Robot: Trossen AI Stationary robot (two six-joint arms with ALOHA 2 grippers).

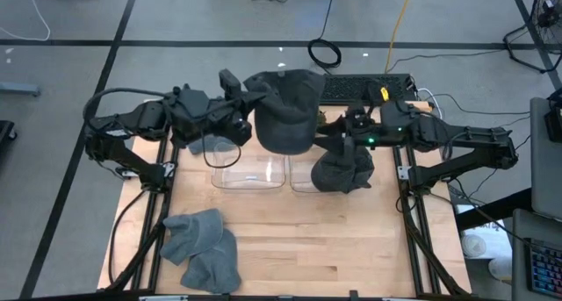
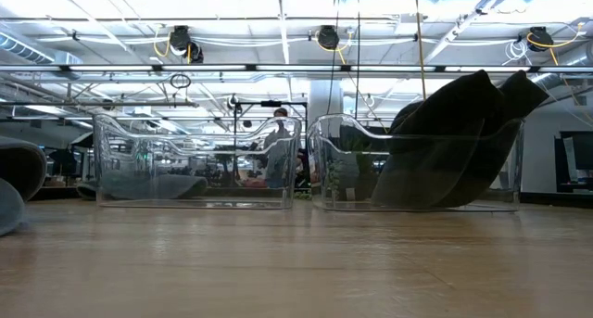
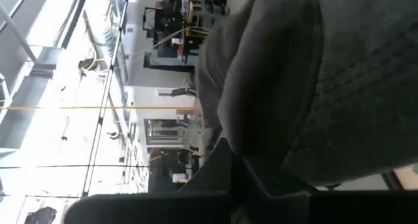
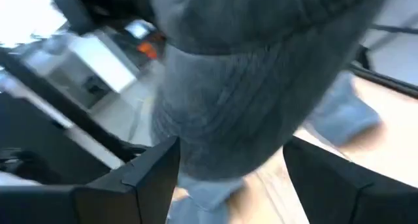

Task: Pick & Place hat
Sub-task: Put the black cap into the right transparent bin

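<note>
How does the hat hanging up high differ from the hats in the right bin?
The raised hat hangs in the air, pinched by the left gripper; the binned hats rest inside the right clear bin. The raised hat droops open and spread; the binned hats lie bunched, poking over the rim. The right gripper, fingers apart, straddles the raised one. Both are dark grey cloth.

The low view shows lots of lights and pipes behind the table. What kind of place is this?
Probably a robot lab or workshop. The open ceiling has bare pipes and hanging cables, cords trail across the grey floor, and a keyboard sits behind the wooden table.
</note>
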